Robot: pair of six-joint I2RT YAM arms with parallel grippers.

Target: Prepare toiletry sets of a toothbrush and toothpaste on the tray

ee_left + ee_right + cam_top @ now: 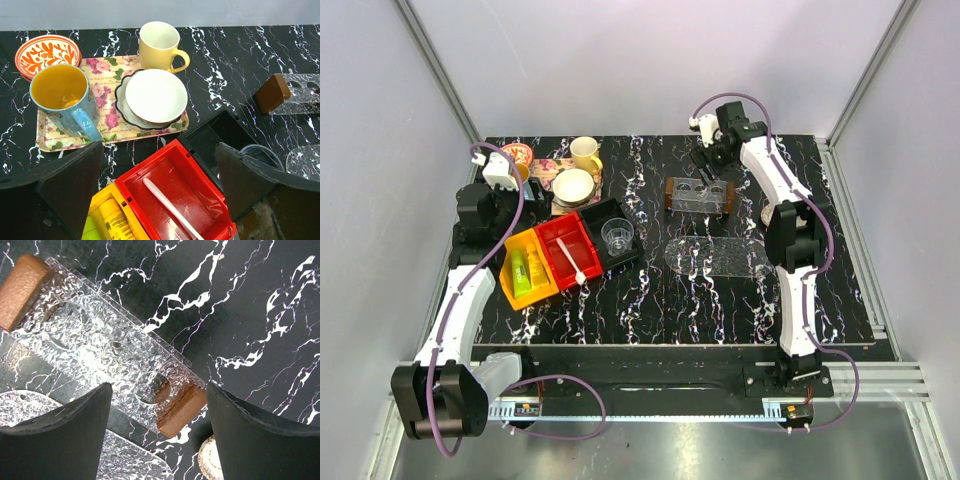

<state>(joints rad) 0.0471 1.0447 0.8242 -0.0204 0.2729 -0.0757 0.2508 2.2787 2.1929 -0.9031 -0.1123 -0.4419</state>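
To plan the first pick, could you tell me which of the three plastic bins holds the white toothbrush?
The red plastic bin in the middle; the yellow bin holds toothpaste tubes, the black bin a clear cup.

Marbled table (720, 300): bins (583, 238), rack (699, 196), tray (718, 257)

Toothpaste (114, 220) cropped at edge; tray (20, 407) seemingly too.

Bright, sharp pics w/ glare on rack (95, 337)
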